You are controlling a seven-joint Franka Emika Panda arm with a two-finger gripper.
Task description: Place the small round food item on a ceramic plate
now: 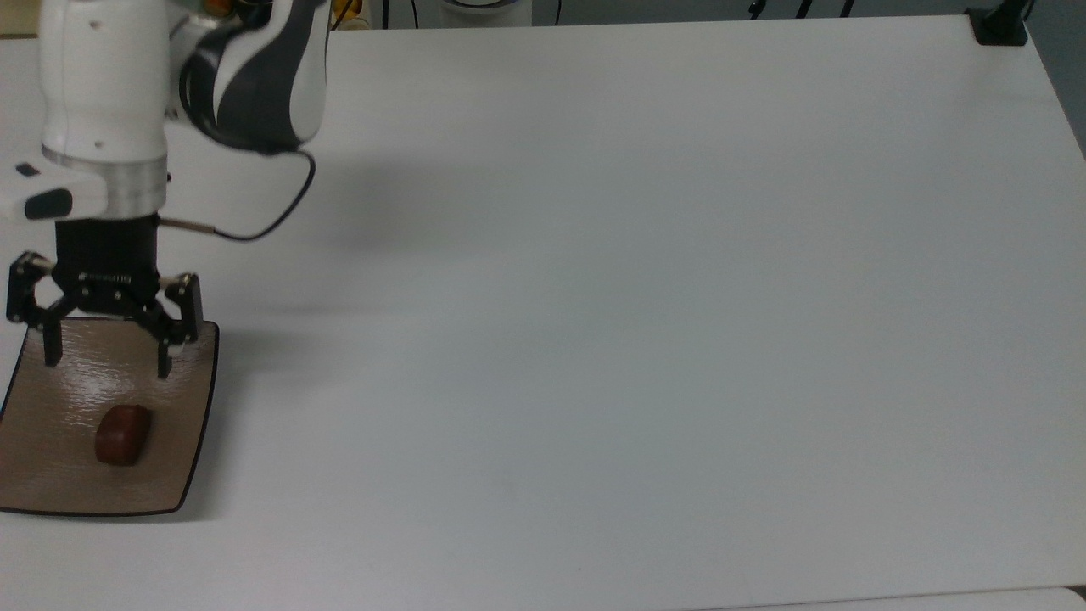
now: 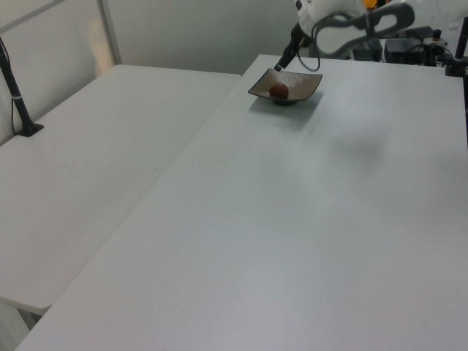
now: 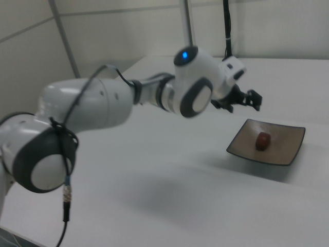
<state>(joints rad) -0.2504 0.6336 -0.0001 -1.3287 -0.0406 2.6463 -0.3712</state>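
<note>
With the small round food item [image 1: 122, 434] resting loose on the square ceramic plate [image 1: 51, 484], near the top view's left table [image 1: 636, 297] edge: gripper [image 1: 106, 367] spread wide, empty, raised above plate's far side. Residual risk: glossy surface, lump liable to slide if plate knocked during retreat.

Red-brown lump [image 1: 122, 434], tan plate [image 1: 51, 484]

White table [image 1: 645, 280] carried one item directly: square tan-brown plate [image 1: 51, 484] with dark rim, at about 8 o'clock in the top view, near the table's edge. A second white table [image 2: 88, 168] adjoined it in the left view.
</note>
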